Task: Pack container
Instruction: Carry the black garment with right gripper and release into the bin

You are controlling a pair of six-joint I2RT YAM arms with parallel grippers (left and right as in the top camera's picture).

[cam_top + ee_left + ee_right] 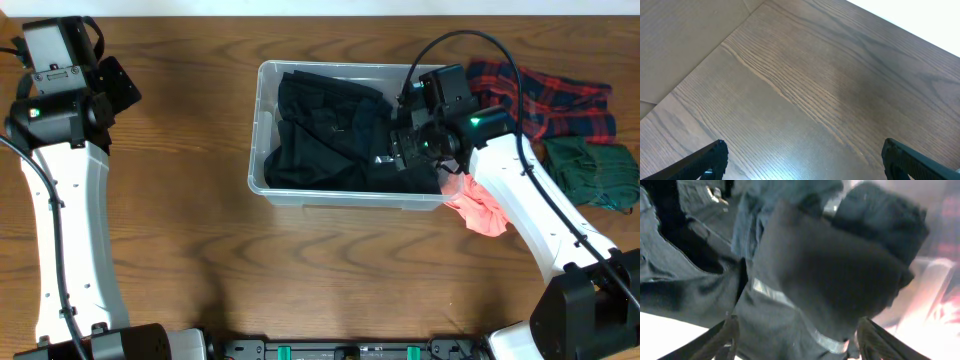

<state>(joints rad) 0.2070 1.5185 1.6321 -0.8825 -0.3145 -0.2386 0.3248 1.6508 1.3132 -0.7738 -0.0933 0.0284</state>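
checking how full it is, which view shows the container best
Overhead: the container shows mostly, rim and walls, its right end partly hidden by the right gripper, dark clothes inside. The right wrist view shows mostly a blurred close-up of the dark clothes; the left wrist view shows just table.

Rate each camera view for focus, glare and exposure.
Overhead: sharp and evenly lit, the container well defined, with soft arm shadows on the table. Left wrist: wood grain crisp, but the top-right corner is blown out white. Right wrist: the black clothing is too close and out of focus, with washed-out white at lower left.
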